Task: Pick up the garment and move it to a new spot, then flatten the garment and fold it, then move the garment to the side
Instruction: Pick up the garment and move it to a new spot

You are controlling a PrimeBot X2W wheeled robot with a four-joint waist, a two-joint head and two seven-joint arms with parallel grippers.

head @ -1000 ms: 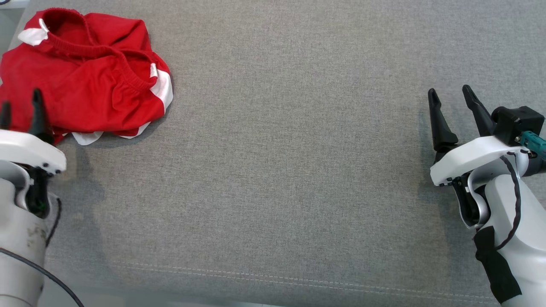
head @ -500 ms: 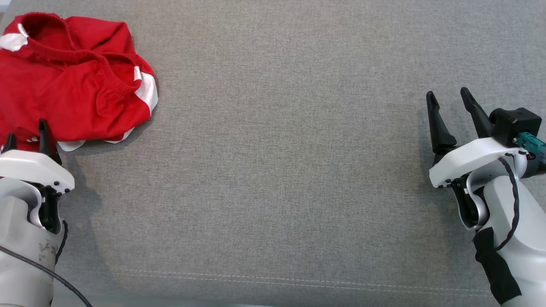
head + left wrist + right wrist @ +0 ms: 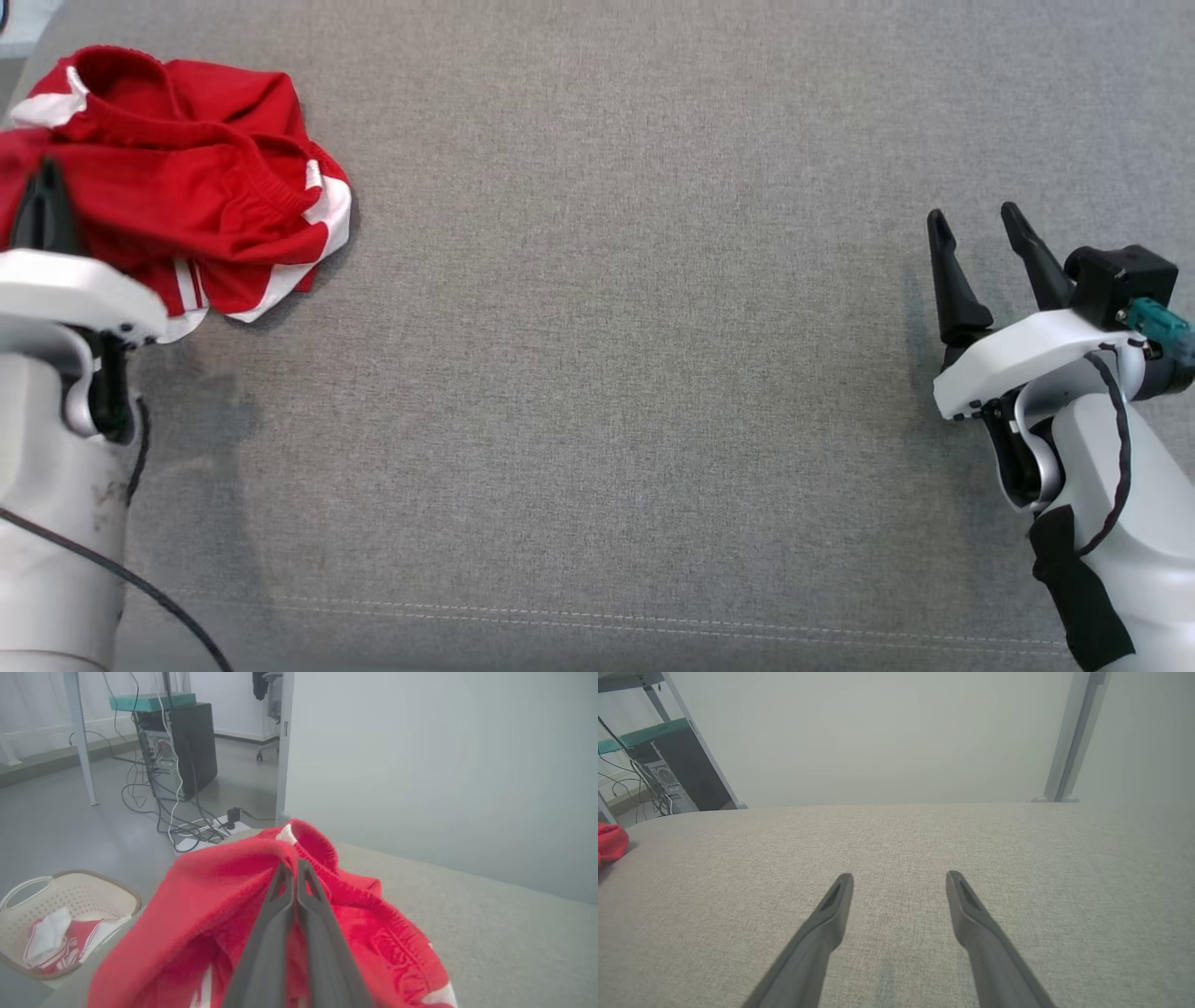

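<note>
At the far left corner of the broad grey woven fabric surface (image 3: 607, 327) lies the crumpled red garment (image 3: 215, 201), a soft piece with white side stripes and a ribbed elastic waistband. In the left wrist view the red garment (image 3: 219, 891) bunches into a ridge that rises to the tips of the left gripper (image 3: 293, 867). Its two long dark fingers are pressed together there, pinching a fold of the cloth. From the head view the left gripper (image 3: 42, 187) stands over the garment's near left part, with cloth drawn up around it (the rest sags onto the surface).

Well apart, at the right side of the surface, the right gripper (image 3: 971, 217) hovers with its fingers spread and nothing between them. The right wrist view shows the same spread fingers of the right gripper (image 3: 900, 876) above bare grey weave, with a scrap of the red garment (image 3: 609, 842) at the left edge.

Beyond the surface, on the floor, sit a cream perforated plastic laundry basket (image 3: 122, 895) holding red and white cloth, a black computer tower (image 3: 198, 742), and tangled cables (image 3: 187, 821).
</note>
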